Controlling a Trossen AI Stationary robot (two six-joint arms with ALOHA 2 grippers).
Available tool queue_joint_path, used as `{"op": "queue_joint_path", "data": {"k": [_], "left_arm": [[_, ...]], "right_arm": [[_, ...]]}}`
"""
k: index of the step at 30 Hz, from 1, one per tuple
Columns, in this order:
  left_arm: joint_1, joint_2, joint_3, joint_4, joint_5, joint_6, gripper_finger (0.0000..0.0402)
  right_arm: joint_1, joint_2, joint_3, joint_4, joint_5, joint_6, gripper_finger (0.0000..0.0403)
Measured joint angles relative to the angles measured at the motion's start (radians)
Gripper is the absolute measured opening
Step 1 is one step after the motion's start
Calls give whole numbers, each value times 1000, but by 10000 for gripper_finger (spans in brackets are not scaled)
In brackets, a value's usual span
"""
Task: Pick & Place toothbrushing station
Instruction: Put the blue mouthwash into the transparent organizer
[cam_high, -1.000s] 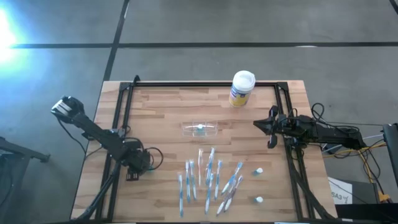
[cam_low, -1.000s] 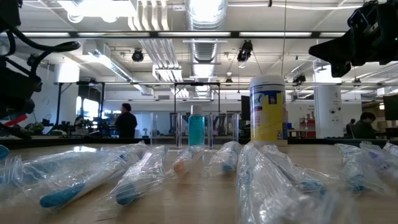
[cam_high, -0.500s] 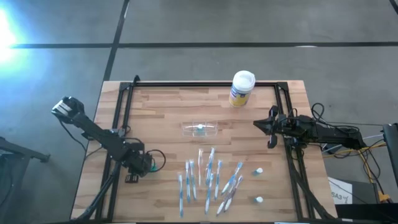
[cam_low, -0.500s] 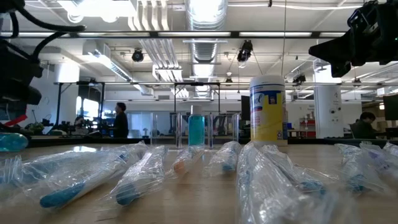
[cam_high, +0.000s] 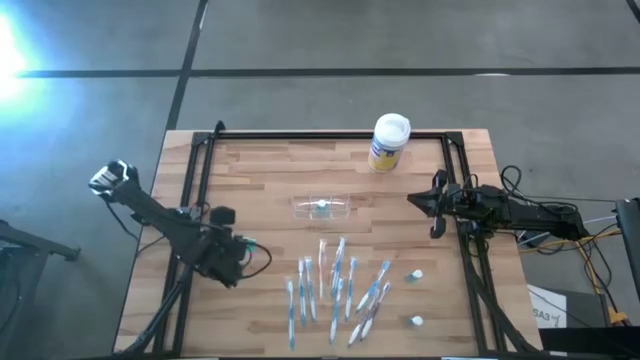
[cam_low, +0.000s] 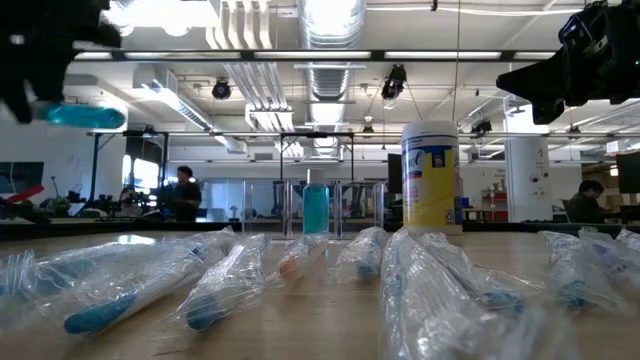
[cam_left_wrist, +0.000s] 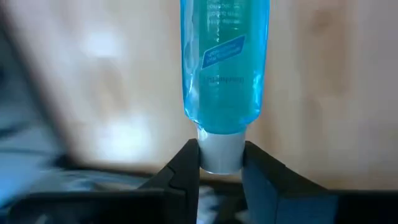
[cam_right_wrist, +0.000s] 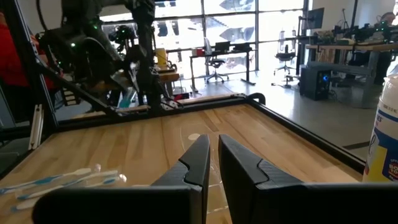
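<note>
Left jaws pinch the white cap of a blue tube (cam_left_wrist: 224, 68); left gripper (cam_left_wrist: 221, 171) sits over the left side of the table (cam_high: 260, 170), lifted off the wood, tube sticking out past the fingers (cam_left_wrist: 183, 177). In the low view the tube (cam_low: 85, 116) shows up high at the far left edge, well above the tabletop. In the high view the left gripper (cam_high: 243, 252) is just left of the wrapped toothbrushes.

Right jaws nearly pressed together, nothing between them; right gripper (cam_right_wrist: 211, 158) is parked at the right edge of the table, raised, pointing inward (cam_high: 415, 200).

Clear plastic holder (cam_high: 321, 208) stands upright near the table's middle, apart from both grippers, with a small blue item inside. In the low view it stands behind the brushes (cam_low: 315, 212), just left of the canister.

Yellow canister (cam_high: 388, 143) with white lid stands upright at the back edge, right of centre.

Wrapped toothbrushes (cam_high: 335, 285) are scattered in a loose bunch at the front centre. Two small white-and-blue bits (cam_high: 413, 274) lie to their right.

A person (cam_low: 182, 193) is in the room behind the table.
</note>
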Motion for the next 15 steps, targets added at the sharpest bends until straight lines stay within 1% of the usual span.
{"op": "queue_joint_path", "data": {"k": [2, 5, 6, 9, 13, 15], "left_arm": [[10, 61, 73, -65, -80, 73, 90], [34, 137, 164, -40, -185, 250, 90], [44, 167, 199, -55, -237, 288, 90], [77, 246, 291, -48, -392, 385, 90], [123, 327, 403, -53, -542, 511, 90], [146, 356, 444, -56, -597, 564, 90]], "right_arm": [[0, 0, 0, 0, 0, 0, 34], [0, 0, 0, 0, 0, 0, 34], [0, 0, 0, 0, 0, 0, 34], [0, 2, -1, 0, -3, 25, 34], [0, 14, -9, 3, -33, 53, 34], [0, 32, -10, 25, -61, 66, 34]]}}
